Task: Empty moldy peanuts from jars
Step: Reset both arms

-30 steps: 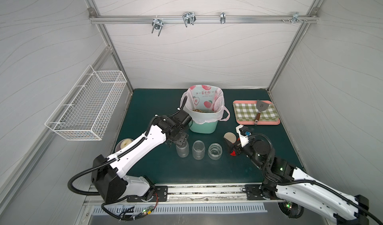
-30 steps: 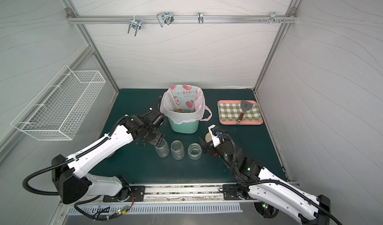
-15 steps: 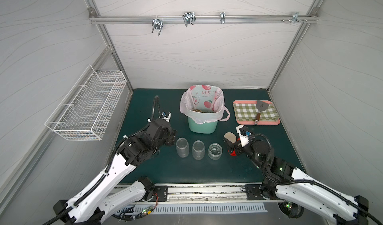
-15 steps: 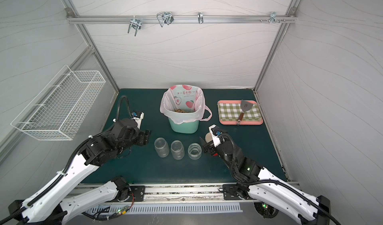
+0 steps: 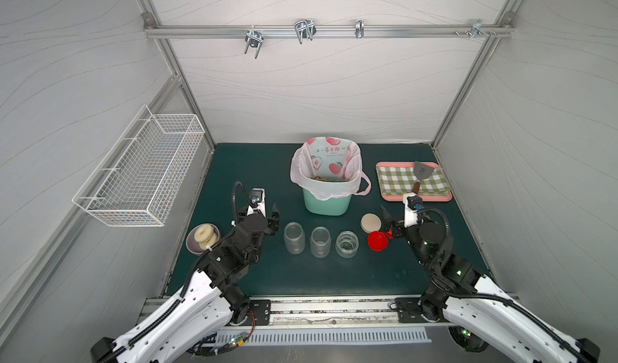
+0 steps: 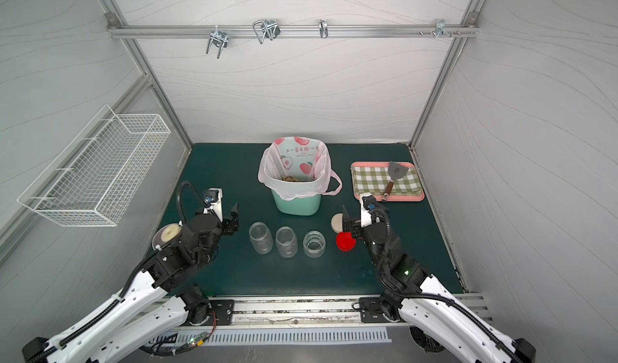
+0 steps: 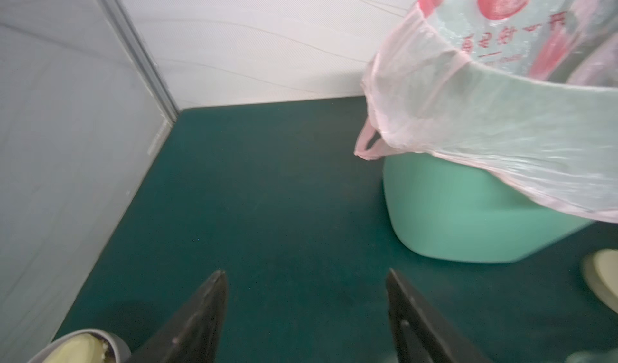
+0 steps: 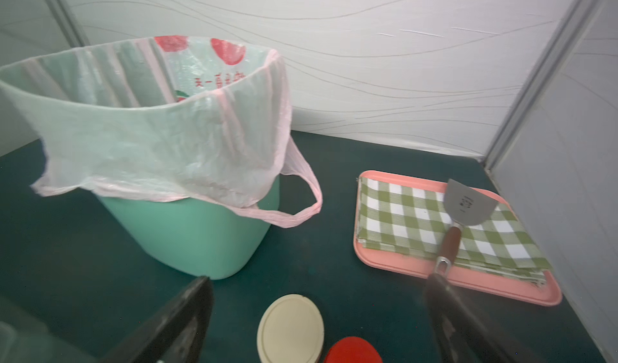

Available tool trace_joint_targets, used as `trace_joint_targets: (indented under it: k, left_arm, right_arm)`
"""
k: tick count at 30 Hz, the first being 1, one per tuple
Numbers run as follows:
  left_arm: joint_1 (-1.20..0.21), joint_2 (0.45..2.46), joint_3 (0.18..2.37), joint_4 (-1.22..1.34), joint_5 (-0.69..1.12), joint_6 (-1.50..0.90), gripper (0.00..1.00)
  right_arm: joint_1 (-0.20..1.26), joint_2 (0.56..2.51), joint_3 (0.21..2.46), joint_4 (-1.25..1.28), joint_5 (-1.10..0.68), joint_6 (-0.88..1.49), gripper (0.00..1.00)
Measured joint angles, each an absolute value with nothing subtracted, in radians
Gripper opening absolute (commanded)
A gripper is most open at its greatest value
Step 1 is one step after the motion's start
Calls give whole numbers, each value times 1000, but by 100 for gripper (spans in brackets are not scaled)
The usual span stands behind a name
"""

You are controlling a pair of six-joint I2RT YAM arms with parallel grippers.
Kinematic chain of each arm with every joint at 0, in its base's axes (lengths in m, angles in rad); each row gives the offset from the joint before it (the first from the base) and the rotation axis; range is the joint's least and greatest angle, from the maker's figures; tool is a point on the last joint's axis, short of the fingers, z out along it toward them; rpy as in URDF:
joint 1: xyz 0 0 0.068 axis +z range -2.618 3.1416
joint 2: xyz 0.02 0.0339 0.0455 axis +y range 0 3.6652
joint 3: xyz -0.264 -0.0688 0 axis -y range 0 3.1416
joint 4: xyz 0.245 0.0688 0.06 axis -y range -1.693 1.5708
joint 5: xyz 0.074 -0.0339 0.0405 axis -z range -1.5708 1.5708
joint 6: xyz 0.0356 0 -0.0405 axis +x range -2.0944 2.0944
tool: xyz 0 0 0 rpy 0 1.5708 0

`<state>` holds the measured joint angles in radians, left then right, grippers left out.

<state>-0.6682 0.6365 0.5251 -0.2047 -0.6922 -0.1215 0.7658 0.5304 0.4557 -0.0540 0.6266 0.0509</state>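
Three clear jars (image 5: 294, 242) (image 5: 320, 246) (image 5: 347, 243) stand upright in a row on the green desk (image 5: 234, 164), lower centre in both top views. All three are lidless and look empty. The peanuts (image 5: 319, 178) lie as a small brownish heap at the bottom of the pink bag (image 5: 301, 174) lining the mint bin (image 5: 326, 204), which stands just behind the row.

The left claw (image 7: 305, 272) sits to the left of the row, released, with only bare desk between its dark fingers (image 7: 204, 311). Beside its arm, at the lower left, is a bowl (image 5: 192, 247) holding pale donuts (image 5: 204, 234).

The right claw (image 8: 319, 277) is spread wide and grasps nothing. It sits at the right end of the row, over a beige lid (image 5: 370, 223) and a red lid (image 5: 377, 241) that lie flat on the desk, close together. Whether it touches them I cannot tell.

At the right, a pink tray (image 5: 381, 177) carries a green checked cloth (image 5: 398, 180) with a spatula (image 5: 422, 170) on top. A white wire basket (image 5: 140, 177) hangs on the left wall.
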Motion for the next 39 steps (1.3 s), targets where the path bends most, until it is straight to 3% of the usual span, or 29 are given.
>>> trace_joint_targets:
  k: [5,7,18,24,39]
  left_arm:
    - [-536,641,365,4,-753,-31,87]
    - [-463,645,321,98,-742,-7,95]
    - [-151,914,172,531,-556,4,99]
    - [-62,1093,123,740,-441,-35,99]
    - [-35,1434,197,1004,-295,-42,99]
  right_arm:
    - [615,595,453,12,635,14,99]
    - [539,646,453,39,632,4,99]
    - [181,901,307,318,508,80,99]
    - [137,1095,228,529,432,90,99]
    - [112,1456,307,841,339,83,99]
